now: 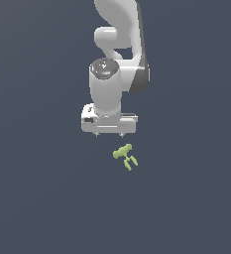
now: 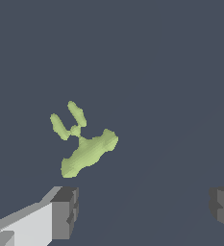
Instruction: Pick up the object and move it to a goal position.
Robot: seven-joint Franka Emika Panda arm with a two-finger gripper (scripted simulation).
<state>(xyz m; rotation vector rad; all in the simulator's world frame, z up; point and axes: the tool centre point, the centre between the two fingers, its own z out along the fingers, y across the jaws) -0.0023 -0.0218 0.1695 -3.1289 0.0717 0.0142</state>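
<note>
object [image 2: 87, 153] prongs clear in wrist view, fingers [image 2: 65, 212] apparently apart

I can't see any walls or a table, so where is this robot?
Most likely inside a computer simulation, not a real room. All around is flat, plain blue-grey, the white arm looks smooth and drawn, and the only other thing is a tiny yellow-green object near its open hand.
</note>
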